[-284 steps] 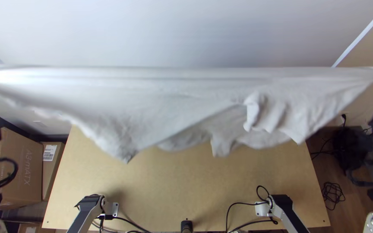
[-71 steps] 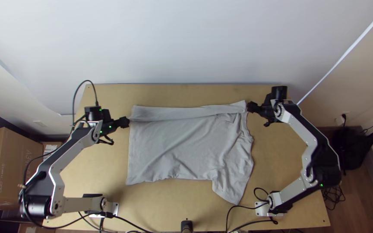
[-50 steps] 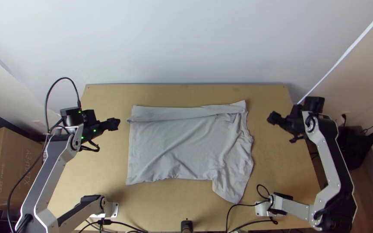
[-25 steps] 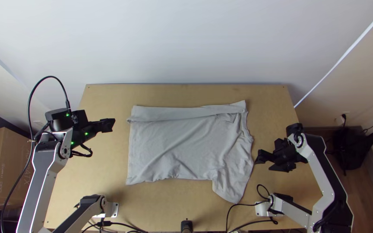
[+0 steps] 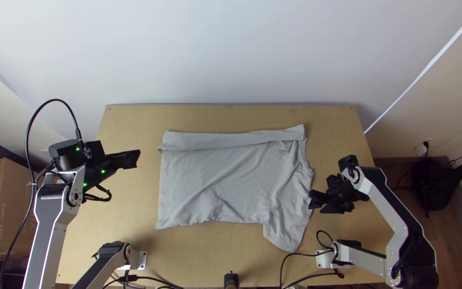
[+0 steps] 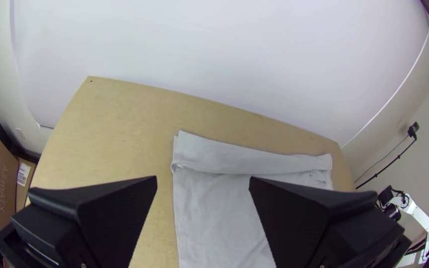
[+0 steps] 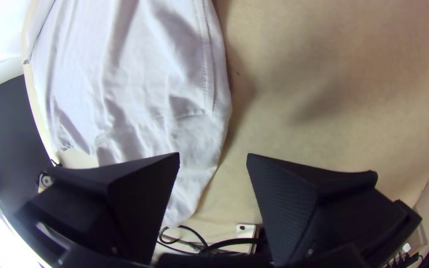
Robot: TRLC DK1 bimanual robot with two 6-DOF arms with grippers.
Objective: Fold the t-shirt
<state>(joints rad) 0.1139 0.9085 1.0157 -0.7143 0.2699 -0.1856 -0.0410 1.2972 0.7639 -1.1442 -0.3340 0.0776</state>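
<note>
T-shirt point(image 5: 225, 184) spread on tbl point(image 5: 188, 254), far edge folded over. L gripper point(image 5: 138, 156) off L side, R gripper point(image 5: 315, 203) nr R edge; both w/ fingers apart.

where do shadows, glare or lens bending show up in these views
Right wrist view: soft dark shadows on the tabletop and along the t-shirt's edge, white glare near the picture's border; left wrist view: fisheye bowing of the tabletop's far edge, dark corners at one side; top view: soft light over the t-shirt, with faint shading in its creases.
</note>
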